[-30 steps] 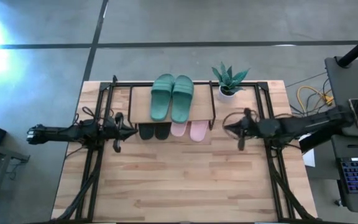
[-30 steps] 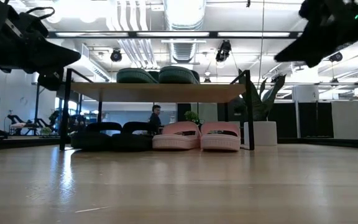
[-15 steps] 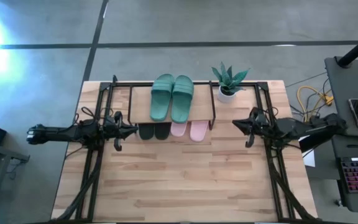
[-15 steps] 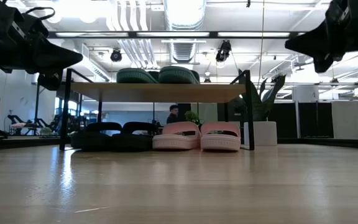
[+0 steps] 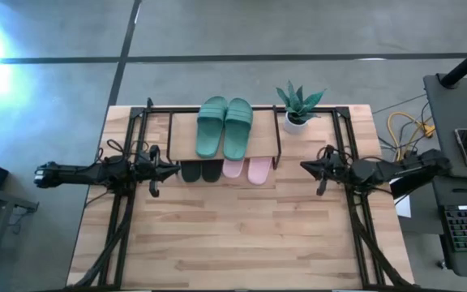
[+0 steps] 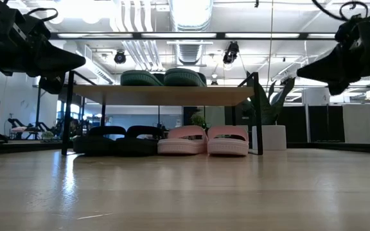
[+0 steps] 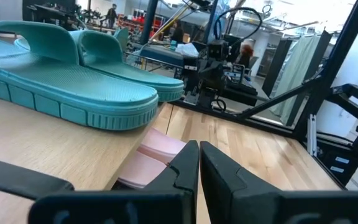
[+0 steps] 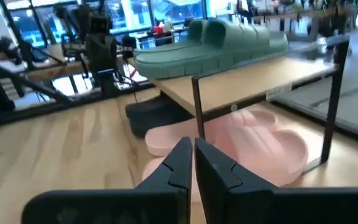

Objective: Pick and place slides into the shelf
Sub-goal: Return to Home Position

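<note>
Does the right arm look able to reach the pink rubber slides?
Probably yes: the shut right hand hangs beside the black-rod shelf, and the pink rubber slides poke out its open front.

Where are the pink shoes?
In the high view, the pink slides sit under the shelf, right of the black slides, beneath the green pair.

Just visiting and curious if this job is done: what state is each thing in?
shelf: upright, top board level
green pair: side by side on top of the shelf
black pair: under the shelf, on the left arm's side
pink pair: under the shelf, next to the black pair
potted plant: upright beside the shelf
left gripper: shut, empty, clear of the shelf
right gripper: shut, empty, clear of the shelf
</note>
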`<action>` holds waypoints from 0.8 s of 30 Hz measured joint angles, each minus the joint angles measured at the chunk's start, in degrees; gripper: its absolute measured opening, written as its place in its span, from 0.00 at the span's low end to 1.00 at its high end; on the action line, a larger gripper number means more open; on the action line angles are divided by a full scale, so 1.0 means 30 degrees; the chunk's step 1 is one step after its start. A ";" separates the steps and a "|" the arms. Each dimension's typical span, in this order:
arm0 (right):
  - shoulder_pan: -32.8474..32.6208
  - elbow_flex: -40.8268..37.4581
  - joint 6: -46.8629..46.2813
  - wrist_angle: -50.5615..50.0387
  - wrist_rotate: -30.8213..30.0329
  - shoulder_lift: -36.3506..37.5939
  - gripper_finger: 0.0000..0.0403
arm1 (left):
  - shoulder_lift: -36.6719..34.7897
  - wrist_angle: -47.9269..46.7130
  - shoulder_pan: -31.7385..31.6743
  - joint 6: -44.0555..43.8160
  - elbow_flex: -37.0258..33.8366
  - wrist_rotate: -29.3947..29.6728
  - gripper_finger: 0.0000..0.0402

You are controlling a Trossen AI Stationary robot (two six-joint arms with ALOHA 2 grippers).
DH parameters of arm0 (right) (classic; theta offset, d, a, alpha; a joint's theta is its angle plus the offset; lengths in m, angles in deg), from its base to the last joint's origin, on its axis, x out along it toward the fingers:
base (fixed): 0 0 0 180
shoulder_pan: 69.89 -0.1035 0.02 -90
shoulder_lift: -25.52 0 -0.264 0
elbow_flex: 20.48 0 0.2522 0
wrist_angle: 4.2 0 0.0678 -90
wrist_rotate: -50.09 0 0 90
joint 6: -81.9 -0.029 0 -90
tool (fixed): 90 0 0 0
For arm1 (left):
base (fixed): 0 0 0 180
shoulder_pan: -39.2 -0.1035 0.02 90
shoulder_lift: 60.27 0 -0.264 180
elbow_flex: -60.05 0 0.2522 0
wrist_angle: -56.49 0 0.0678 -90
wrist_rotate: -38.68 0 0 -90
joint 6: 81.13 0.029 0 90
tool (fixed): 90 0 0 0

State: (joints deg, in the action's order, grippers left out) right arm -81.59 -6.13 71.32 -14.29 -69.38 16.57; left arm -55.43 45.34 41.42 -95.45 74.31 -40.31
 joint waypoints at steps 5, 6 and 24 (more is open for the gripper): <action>0.0000 0.0040 -0.3114 0.0555 -0.0053 -0.0719 0.03 | 0.0001 0.0000 0.0000 -0.0016 0.0000 -0.0006 0.00; 0.0000 0.0040 -0.3486 0.0453 -0.0053 -0.0822 0.03 | 0.0022 0.0000 0.0000 -0.0016 0.0000 -0.0007 0.00; 0.0000 0.0040 -0.3988 0.0408 -0.0053 -0.1073 0.03 | 0.0000 0.0000 0.0000 -0.0009 0.0000 -0.0015 0.00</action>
State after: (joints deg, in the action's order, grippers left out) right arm -81.59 -6.01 59.35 -13.07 -69.54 13.35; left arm -55.43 45.34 41.42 -95.48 74.31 -40.36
